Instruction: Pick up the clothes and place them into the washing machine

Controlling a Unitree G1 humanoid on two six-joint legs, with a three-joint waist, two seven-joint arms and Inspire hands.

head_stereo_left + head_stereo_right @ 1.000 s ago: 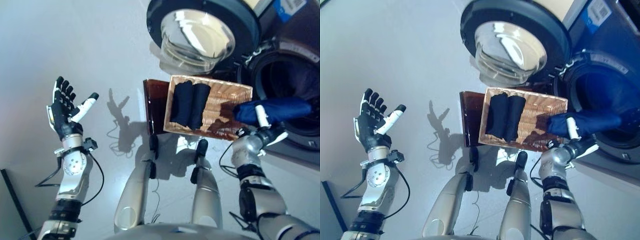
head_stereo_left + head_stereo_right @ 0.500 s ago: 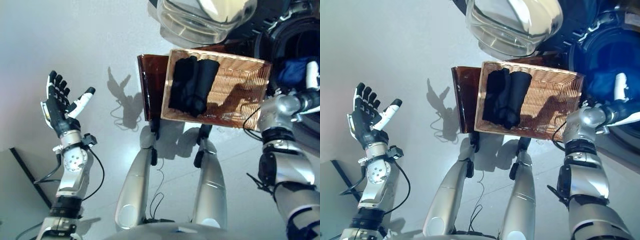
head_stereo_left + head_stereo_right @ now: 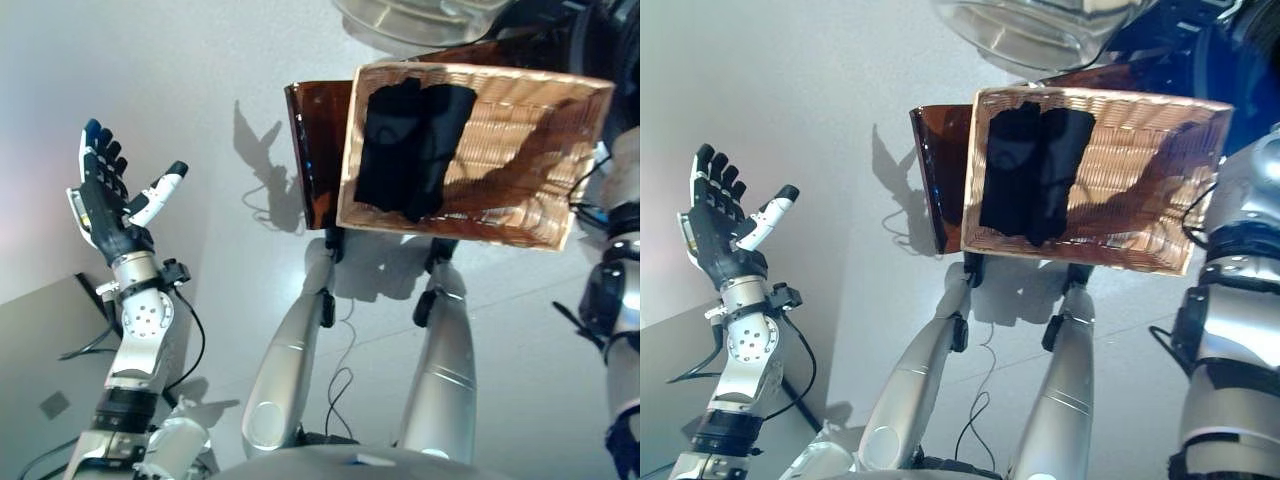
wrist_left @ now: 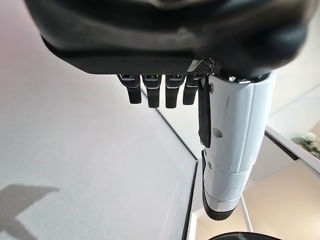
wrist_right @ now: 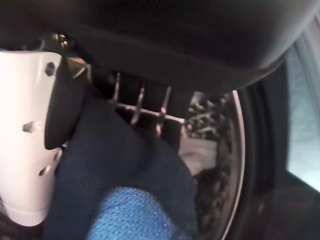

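Pale grey floor, laundry corner: blue garment going into the drum.

Largest ahead of me is the washing machine (image 5: 240,150), its dark round opening showing past my right hand (image 5: 35,150), which reaches into it; the thumb and fingers pinch a blue garment (image 5: 125,200) against the palm, I judge so it stays put until it is well inside. Next, the wicker basket (image 3: 560,215) sits on a brown stand (image 3: 315,150) close to the machine, holding two dark rolled clothes (image 3: 415,150), well apart from either hand. My left hand (image 3: 100,195) is raised off to the side, fingers spread, holding nothing.
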